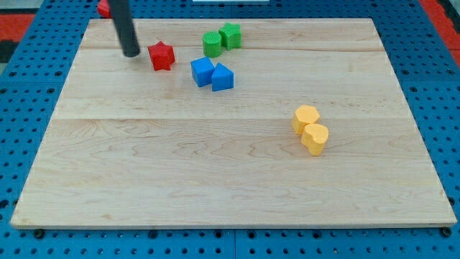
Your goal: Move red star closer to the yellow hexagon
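The red star [162, 55] lies near the view's top left on the wooden board [215, 165]. My tip [131, 52] rests on the board just left of the red star, a small gap apart. The yellow hexagon [305, 117] sits right of the middle, touching a second yellow block [315, 138] just below and right of it. The star is far up and left of the hexagon.
Two blue blocks [203, 71] [222, 77] sit side by side right of the red star, between it and the yellow blocks. Two green blocks [212, 44] [231, 34] lie near the top edge. Another red block [104, 8] is partly hidden behind the rod at the top left.
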Tool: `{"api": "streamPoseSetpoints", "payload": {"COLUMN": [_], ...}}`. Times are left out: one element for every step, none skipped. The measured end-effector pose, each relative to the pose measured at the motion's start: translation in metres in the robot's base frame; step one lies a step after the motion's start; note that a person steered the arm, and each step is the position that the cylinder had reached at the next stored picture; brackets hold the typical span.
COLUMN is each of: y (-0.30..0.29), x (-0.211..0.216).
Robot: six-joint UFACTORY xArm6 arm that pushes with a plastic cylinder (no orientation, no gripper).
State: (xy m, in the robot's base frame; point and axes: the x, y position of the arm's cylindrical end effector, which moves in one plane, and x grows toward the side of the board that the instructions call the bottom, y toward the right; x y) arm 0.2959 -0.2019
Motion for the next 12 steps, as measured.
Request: {"api": "streamPoseSetpoints", "payload": {"y": [-0.031, -0.032, -0.026, 0.004, 0.05, 0.045, 0.057, 0.029, 0.084, 0.11, 0.11, 0.109], "x": [0.002, 0.0, -0.002, -0.03, -0.04, -0.005, 0.012, -0.01, -0.01, 0.014, 0.061, 0.083]}}
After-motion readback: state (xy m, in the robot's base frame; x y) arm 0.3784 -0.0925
